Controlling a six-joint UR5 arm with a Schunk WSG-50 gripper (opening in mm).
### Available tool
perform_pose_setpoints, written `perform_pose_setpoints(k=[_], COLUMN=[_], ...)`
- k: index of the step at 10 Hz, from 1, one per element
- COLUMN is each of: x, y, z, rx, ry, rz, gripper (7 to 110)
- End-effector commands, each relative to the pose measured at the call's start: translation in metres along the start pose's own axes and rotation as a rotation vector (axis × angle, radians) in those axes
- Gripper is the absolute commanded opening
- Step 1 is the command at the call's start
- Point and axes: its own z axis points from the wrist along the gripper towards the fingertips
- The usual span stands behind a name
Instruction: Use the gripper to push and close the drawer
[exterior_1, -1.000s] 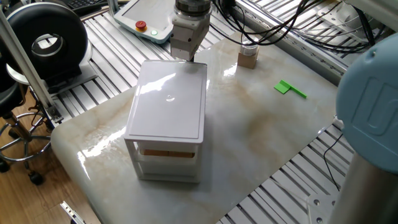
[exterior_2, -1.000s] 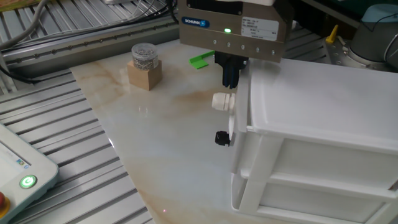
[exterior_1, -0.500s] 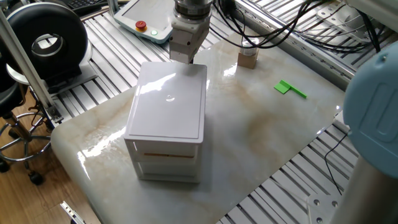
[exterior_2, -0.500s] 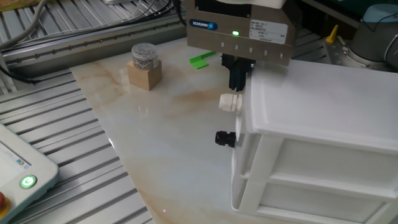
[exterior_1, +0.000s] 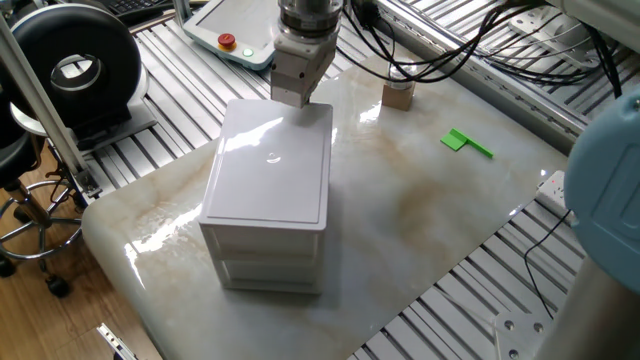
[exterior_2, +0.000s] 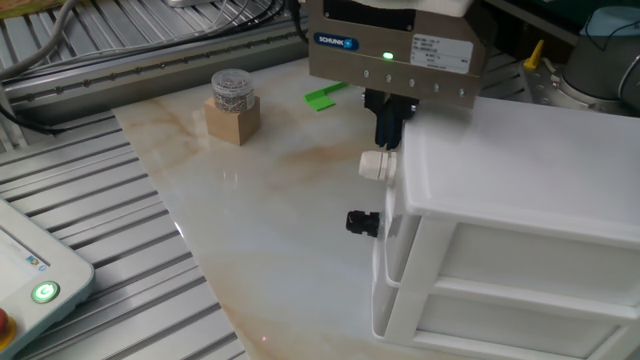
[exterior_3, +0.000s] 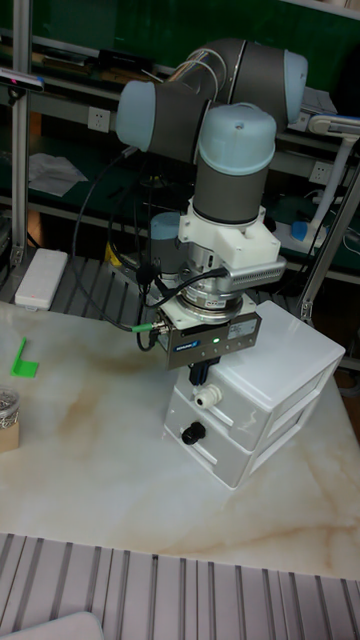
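A small white cabinet (exterior_1: 270, 165) stands mid-table with two drawers on its far side. The upper drawer (exterior_2: 393, 195) has a white knob (exterior_2: 375, 165) and sits almost flush in the cabinet. The lower one carries a black knob (exterior_2: 360, 222). My gripper (exterior_2: 388, 128) hangs just above the white knob, its dark fingers together and pressed against the upper drawer's top front edge, holding nothing. The tall view shows the gripper (exterior_3: 200, 376) against the same drawer front (exterior_3: 228, 412). In one fixed view the gripper (exterior_1: 296, 92) stands behind the cabinet, and the drawer fronts are hidden.
A wooden block (exterior_2: 233, 112) with a small jar on it sits at the table's far side. A green piece (exterior_1: 466, 143) lies to the right. A teach pendant (exterior_1: 235, 35) rests on the slatted frame behind. A big blue-grey joint (exterior_1: 612, 170) fills the right edge.
My gripper moved toward the cabinet and the white-knobbed drawer slid in with it. The orange strip seen through the cabinet's rear slot no longer shows.
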Motion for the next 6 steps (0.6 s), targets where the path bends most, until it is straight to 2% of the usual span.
perform_pose_setpoints(k=[1, 3, 6], x=[0.000, 0.001, 0.003], y=[-0.003, -0.006, -0.019], z=[-0.007, -0.009, -0.012], rx=[-0.020, -0.016, 0.023], ry=[-0.005, 0.000, 0.008], rz=[-0.010, -0.020, -0.053], gripper=[7, 7, 7])
